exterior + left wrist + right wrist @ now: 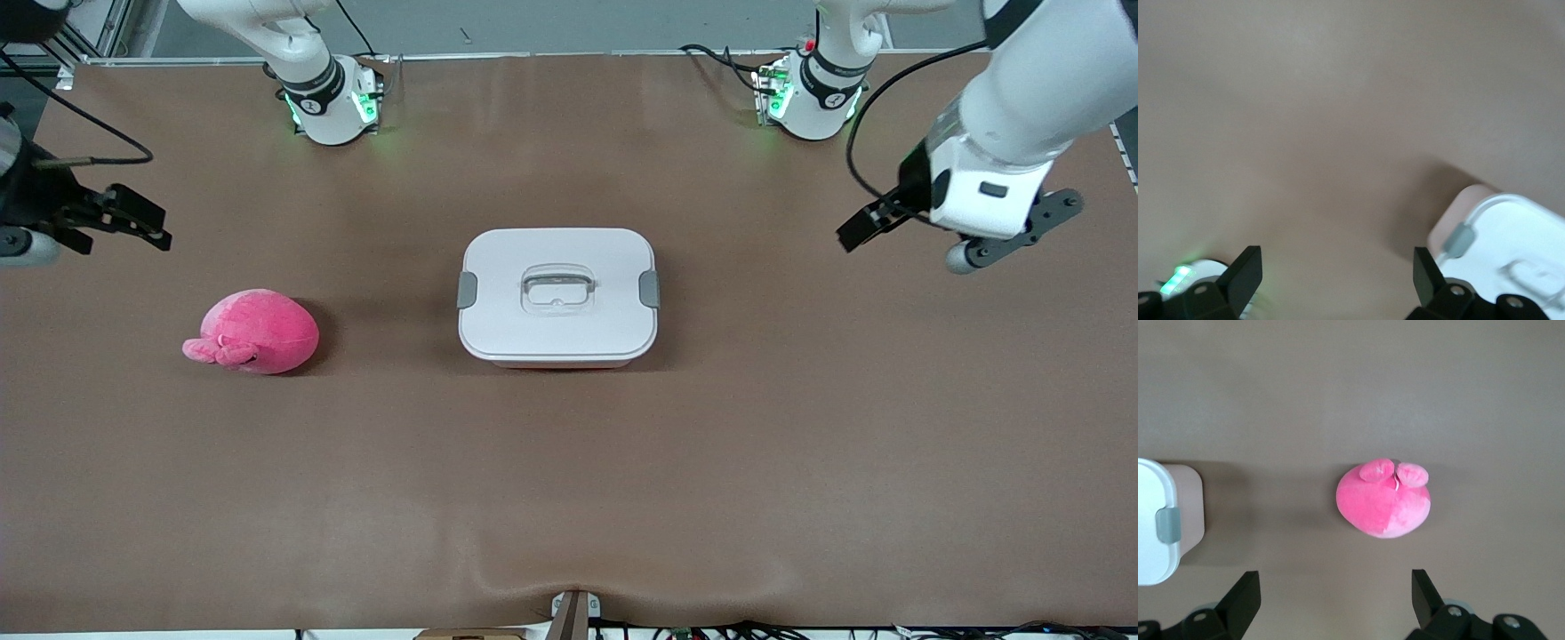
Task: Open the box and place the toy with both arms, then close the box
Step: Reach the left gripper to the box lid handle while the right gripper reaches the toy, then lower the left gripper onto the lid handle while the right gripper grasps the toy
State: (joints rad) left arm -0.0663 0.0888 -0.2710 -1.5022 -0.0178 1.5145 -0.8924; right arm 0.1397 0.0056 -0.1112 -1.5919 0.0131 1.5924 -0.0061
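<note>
The box (557, 298) sits mid-table with its white lid on, a grey clip (467, 290) at each short end and a clear handle (556, 289) on top. The pink plush toy (253, 332) lies on the table toward the right arm's end, apart from the box. My right gripper (160, 228) hangs open and empty in the air at that end of the table. In its wrist view the gripper (1335, 581) looks down on the toy (1383, 503) and one end of the box (1155, 520). My left gripper (864, 228) hangs open and empty at the left arm's end, and its wrist view (1337, 261) shows a corner of the box (1511, 240).
The brown table cover (569, 462) spreads wide around the box and the toy. Both arm bases (333, 102) (805, 98) stand at the table's edge farthest from the front camera, with cables beside them. A small bracket (573, 613) sits at the nearest edge.
</note>
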